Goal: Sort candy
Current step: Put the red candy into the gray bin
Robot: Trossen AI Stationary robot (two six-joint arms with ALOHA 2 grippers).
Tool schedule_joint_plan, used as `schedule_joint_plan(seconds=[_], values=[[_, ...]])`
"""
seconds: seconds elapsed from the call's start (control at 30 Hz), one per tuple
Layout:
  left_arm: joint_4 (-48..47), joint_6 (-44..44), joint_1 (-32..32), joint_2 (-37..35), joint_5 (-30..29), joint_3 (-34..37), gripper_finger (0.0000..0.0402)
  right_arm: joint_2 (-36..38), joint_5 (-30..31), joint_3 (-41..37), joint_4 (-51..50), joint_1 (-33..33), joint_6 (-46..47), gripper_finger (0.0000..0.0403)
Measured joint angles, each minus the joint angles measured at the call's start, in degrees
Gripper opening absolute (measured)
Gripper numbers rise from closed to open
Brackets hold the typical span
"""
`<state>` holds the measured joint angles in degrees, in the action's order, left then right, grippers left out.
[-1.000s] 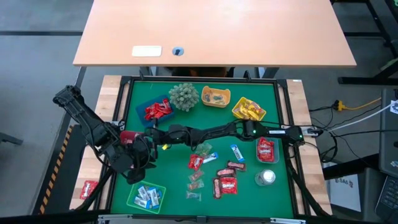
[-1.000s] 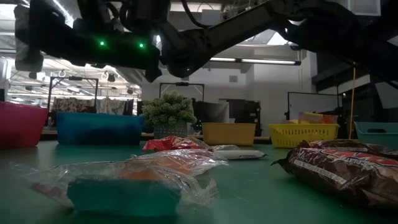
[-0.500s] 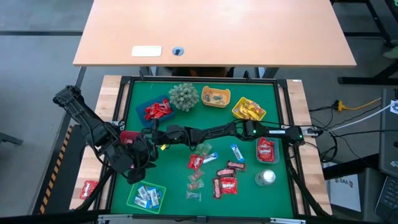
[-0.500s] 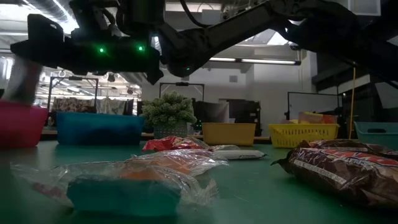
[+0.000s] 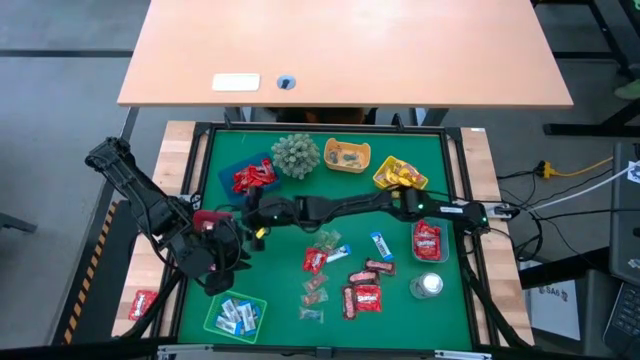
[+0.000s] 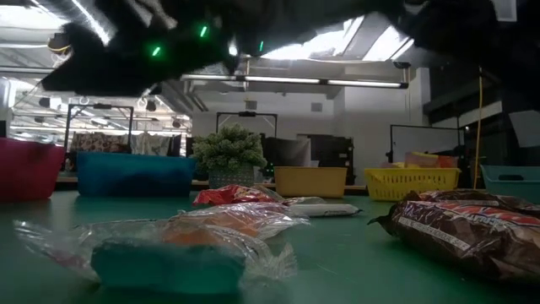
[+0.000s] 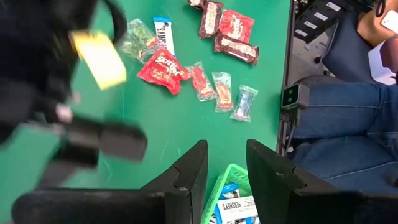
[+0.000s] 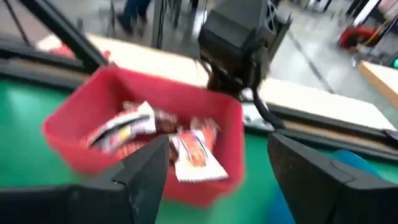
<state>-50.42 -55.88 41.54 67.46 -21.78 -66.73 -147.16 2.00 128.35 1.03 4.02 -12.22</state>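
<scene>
Right claw opened; candy dropped.

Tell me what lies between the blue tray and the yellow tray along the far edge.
In the high view, the spiky plant ball sits between the blue tray and the yellow tray; no loose candy lies there.

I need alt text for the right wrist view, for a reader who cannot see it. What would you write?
The right gripper, fingers open and empty, faces a red tray on the green table. The tray holds a few wrapped candies. Another dark arm part stands behind the tray.
</scene>
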Motion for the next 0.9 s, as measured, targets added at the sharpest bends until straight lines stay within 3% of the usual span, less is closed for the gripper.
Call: schedule_joint_plan(seconds=[0.17, 0.47, 0.7, 0.9], values=[[0.9, 0.0, 0.0, 0.2, -1.9, 0.0, 0.0097, 7.0, 0.3, 0.0, -20.5, 0.0, -6.9, 0.0266], [8.2, 1.0, -0.7, 4.7, -12.9, 0.0, 0.0097, 17.7, 1.4, 0.0, -57.1, 0.1, -8.8, 0.0266], [16.1, 10.0, -2.7, 10.7, -13.3, 0.0, 0.0097, 23.9, 1.0, 0.0, -75.6, 2.2, -4.5, 0.0266], [20.5, 10.4, -4.9, 16.5, -13.1, 0.0, 0.0113, 27.7, 1.0, -0.6, -86.0, 6.5, -0.7, 0.0266]])
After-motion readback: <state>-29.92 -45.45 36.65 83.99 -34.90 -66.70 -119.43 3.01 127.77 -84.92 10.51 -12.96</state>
